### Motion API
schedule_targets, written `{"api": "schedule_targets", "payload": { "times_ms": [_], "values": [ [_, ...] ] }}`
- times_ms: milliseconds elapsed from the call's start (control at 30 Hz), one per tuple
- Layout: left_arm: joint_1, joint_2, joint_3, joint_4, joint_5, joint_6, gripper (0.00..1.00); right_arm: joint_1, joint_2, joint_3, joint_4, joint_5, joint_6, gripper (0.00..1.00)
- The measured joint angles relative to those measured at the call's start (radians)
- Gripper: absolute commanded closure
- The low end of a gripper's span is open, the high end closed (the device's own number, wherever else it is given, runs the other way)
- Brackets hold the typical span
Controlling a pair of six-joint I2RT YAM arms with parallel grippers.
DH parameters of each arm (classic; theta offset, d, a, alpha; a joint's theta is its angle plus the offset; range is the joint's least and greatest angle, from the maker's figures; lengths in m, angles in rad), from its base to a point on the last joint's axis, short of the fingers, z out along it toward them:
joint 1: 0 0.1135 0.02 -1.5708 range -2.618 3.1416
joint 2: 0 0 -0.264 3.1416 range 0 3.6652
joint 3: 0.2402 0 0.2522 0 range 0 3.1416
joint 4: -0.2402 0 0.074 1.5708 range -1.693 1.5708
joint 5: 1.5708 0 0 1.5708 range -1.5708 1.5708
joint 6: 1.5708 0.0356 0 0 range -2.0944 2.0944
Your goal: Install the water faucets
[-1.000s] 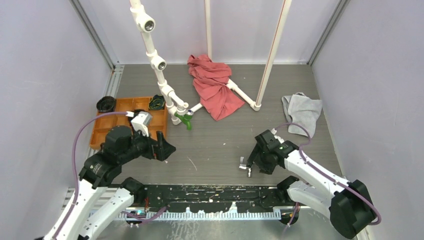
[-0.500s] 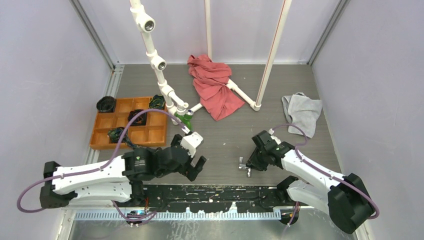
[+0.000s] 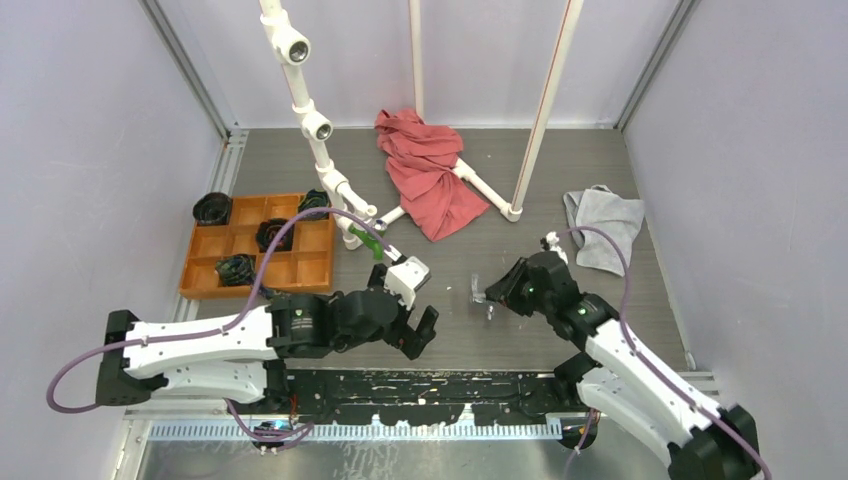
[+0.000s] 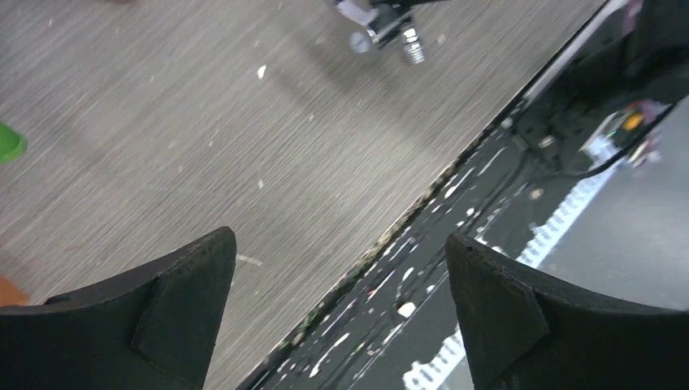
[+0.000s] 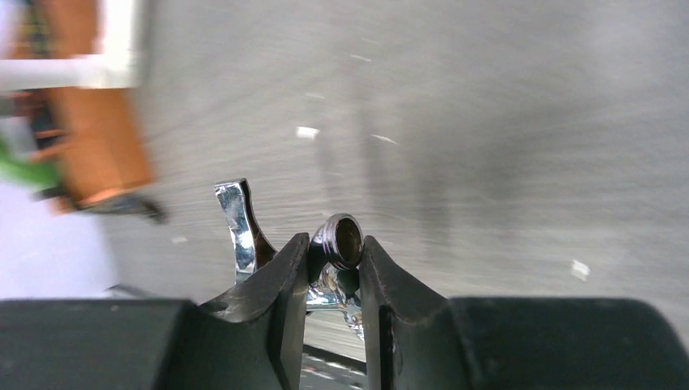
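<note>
While tight on faucet (image 5: 340, 238), right claw (image 5: 334, 256).

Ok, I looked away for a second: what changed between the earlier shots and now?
The right gripper shut its jaws on the silver faucet and moved it away from the near edge. The left gripper, jaws open, swung from over the orange tray to mid-table. The green tap and red cloth stayed put.

Left arm (image 3: 200, 345) lies low and stretched out, reaching right toward centre. Left gripper (image 3: 415, 338) has its jaws spread wide with nothing between them. Right arm (image 3: 625, 355) is bent at the elbow, forearm angled in toward centre. Right gripper (image 3: 490, 295) is clamped tight on the silver faucet (image 3: 480, 297), lifted.
</note>
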Motion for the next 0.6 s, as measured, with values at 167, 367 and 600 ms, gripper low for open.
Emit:
{"api": "schedule_targets", "payload": {
  "times_ms": [167, 367, 600],
  "values": [
    [0.008, -0.056, 0.0, 0.11, 0.012, -0.034, 0.01, 0.0, -0.161, 0.003, 0.162, -0.083, -0.008, 1.0],
    [0.032, 0.014, 0.019, 0.197, 0.031, -0.078, 0.01, 0.0, -0.143, 0.02, 0.224, -0.171, 0.003, 1.0],
    [0.159, 0.099, 0.013, 0.298, 0.136, -0.2, 0.0, 0.0, -0.132, 0.02, 0.25, -0.221, 0.027, 1.0]
  ]
}}
